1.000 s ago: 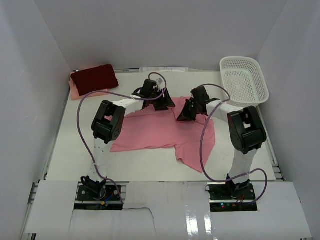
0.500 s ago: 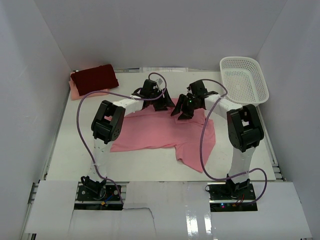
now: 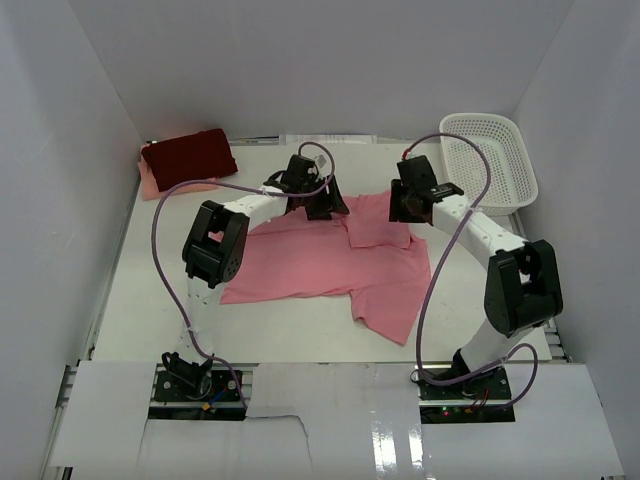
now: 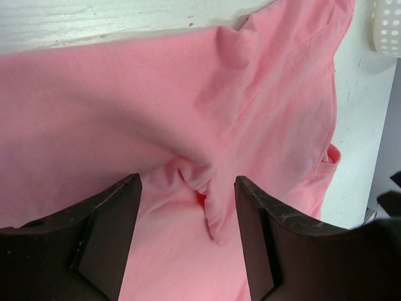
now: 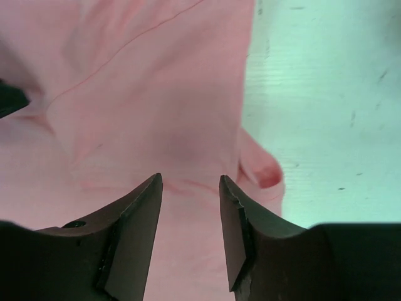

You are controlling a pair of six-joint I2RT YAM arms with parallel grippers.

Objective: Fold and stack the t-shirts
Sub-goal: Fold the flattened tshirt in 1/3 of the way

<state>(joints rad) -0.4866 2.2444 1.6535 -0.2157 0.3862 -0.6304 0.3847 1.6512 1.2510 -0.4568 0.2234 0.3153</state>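
Note:
The salmon-pink t-shirt (image 3: 320, 265) lies spread in the middle of the table, one sleeve flap (image 3: 378, 224) folded inward over its far right part. My left gripper (image 3: 318, 203) hovers open over the shirt's far edge; in the left wrist view a raised wrinkle (image 4: 207, 188) sits between its fingers (image 4: 188, 183). Over the shirt's far right corner my right gripper (image 3: 408, 205) is open, with flat pink cloth (image 5: 144, 81) under its jaws (image 5: 190, 182) and nothing gripped. A folded dark maroon t-shirt (image 3: 188, 153) rests on a pale peach one (image 3: 150, 184) at the back left.
A white mesh basket (image 3: 487, 160) stands at the back right, just beyond my right arm; its corner (image 4: 387, 25) shows in the left wrist view. White walls close in the table on three sides. Bare tabletop (image 5: 326, 94) lies right of the shirt's edge.
My right gripper opened, letting go of the sleeve, and drew back to the right. The sleeve now lies folded over the shirt. The left gripper stayed put.

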